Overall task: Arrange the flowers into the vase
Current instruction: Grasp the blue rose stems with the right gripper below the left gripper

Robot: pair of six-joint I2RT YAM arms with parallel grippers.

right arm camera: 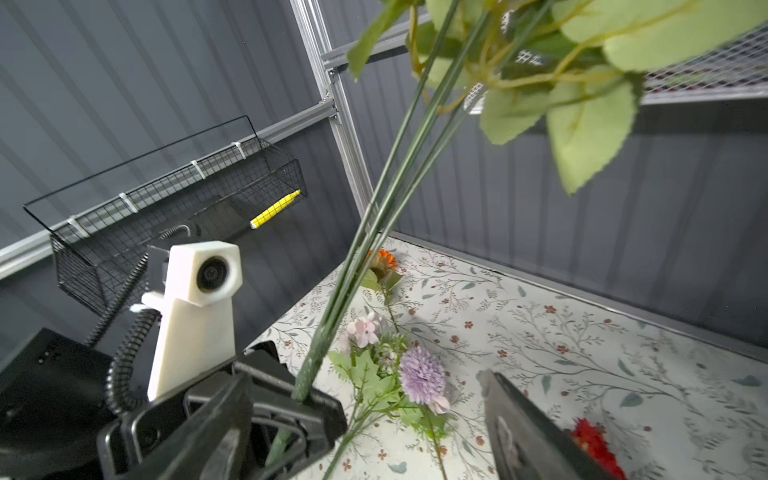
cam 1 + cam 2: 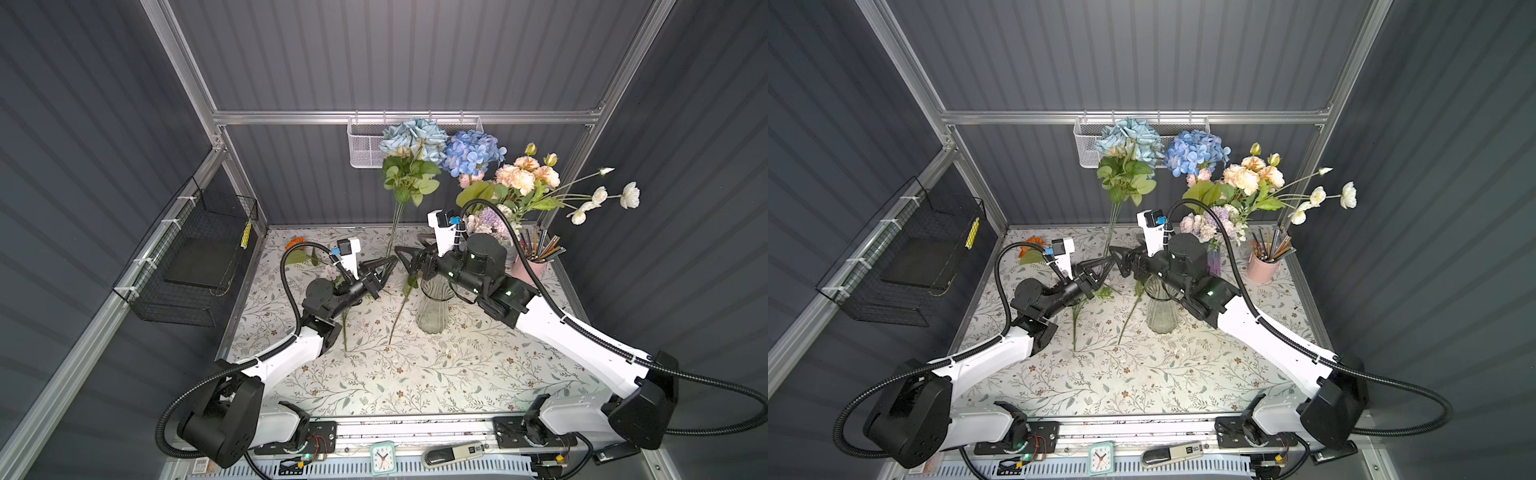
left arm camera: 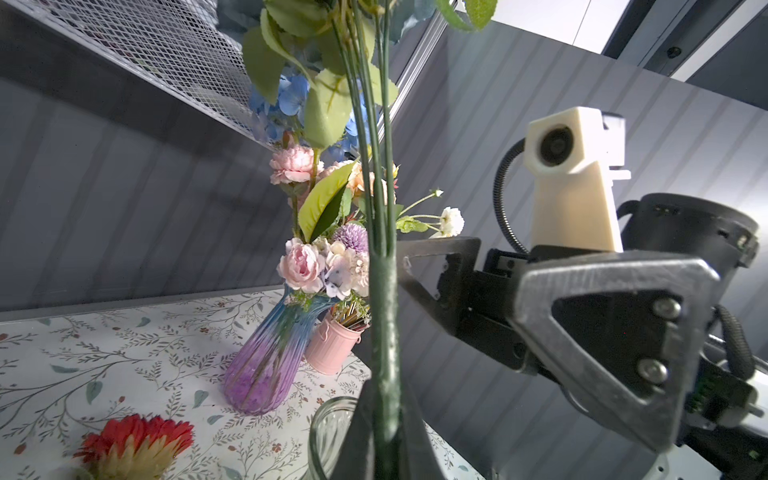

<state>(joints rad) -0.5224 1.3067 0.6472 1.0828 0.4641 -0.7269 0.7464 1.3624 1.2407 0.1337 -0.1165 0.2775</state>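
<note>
Above the floral tablecloth (image 2: 415, 374), the left gripper (image 2: 390, 261) is clamped on the lower stem of a pale blue bunch (image 2: 411, 139). I see the bunch standing nearly upright, its blooms high against the white mesh basket (image 2: 365, 141). The right gripper (image 2: 408, 246) hangs just beside that stem over the empty clear glass vase (image 2: 432, 311), jaws wide apart and holding nothing. A lilac bloom (image 1: 422, 380), an orange daisy (image 2: 296, 241) and a red daisy (image 3: 137, 440) lie loose on the cloth. Behind, a blue-and-purple vase (image 3: 270, 357) carries a full bouquet (image 2: 523, 178) beside a pink bucket (image 2: 528, 268).
</note>
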